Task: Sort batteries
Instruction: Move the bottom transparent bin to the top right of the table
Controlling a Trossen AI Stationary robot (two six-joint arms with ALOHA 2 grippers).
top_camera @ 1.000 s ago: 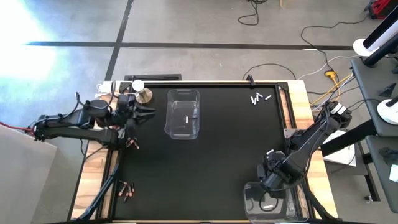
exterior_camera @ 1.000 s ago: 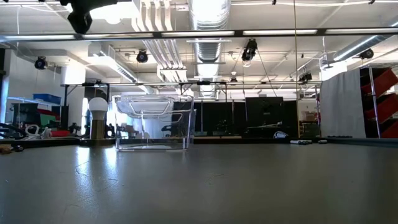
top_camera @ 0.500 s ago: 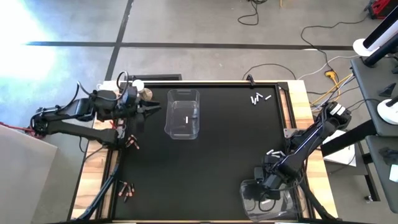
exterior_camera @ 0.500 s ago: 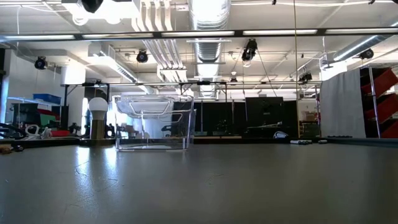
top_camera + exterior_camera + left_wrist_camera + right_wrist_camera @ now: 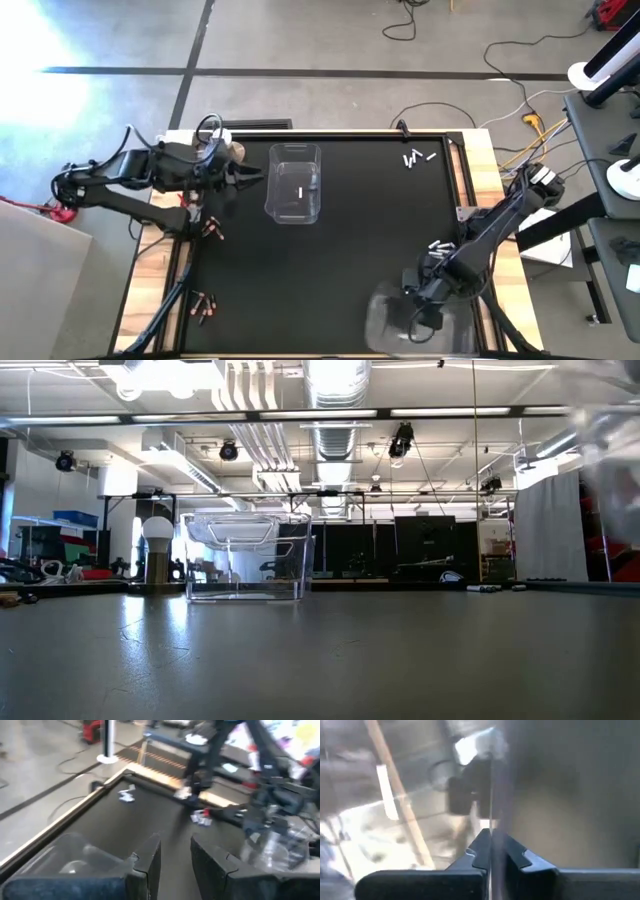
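Several batteries far beyond right pincer

bin: clear glossy plastic | table: matt black | frame: wood

The worktop is matte black, edged in pale wood. Both bins, one far and one near right, are clear plastic (the far one shows a white battery inside). White batteries lie far right; copper-reddish batteries near left. The arms are dark.
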